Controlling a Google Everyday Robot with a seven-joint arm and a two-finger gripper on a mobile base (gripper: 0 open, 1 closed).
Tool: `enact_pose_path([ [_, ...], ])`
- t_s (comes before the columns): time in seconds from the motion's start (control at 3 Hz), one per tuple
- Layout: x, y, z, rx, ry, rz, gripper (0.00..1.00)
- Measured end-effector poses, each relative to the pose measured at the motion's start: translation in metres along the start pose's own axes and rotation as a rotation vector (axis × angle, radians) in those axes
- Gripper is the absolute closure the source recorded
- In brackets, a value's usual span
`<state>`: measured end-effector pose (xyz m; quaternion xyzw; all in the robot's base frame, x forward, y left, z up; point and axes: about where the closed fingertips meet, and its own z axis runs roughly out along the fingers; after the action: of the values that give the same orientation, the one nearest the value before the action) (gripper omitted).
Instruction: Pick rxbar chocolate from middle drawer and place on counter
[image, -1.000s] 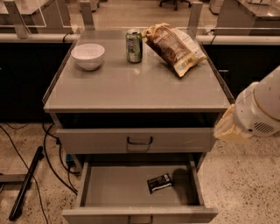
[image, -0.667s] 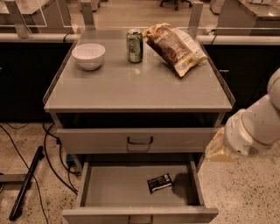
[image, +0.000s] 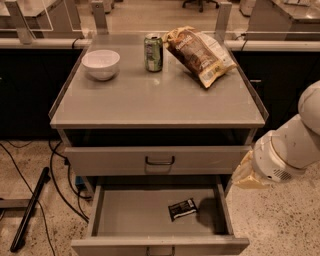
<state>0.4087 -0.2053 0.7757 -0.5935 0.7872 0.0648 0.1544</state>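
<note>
The rxbar chocolate (image: 182, 209), a small black bar with white print, lies flat on the floor of the open middle drawer (image: 130, 215), right of centre. The counter (image: 150, 100) is the grey cabinet top above. My white arm comes in from the right. My gripper (image: 243, 175) is at the arm's beige end, just outside the drawer's right wall, above and to the right of the bar and not touching it. It casts a shadow on the drawer floor beside the bar.
On the counter stand a white bowl (image: 101, 63), a green can (image: 153, 52) and a large chip bag (image: 199, 54). A drawer front with a black bow handle (image: 160, 160) sits above the open drawer. Cables and a black bar (image: 30, 210) lie on the floor at left.
My arm has moved down and to the left, closer to the right side of the open drawer. The bar and the things on the counter have not moved.
</note>
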Motion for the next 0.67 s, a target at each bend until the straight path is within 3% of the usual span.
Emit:
enact_pose_path([
  [0.67, 0.017, 0.011, 0.084, -0.063, -0.089, -0.080, 1.00],
])
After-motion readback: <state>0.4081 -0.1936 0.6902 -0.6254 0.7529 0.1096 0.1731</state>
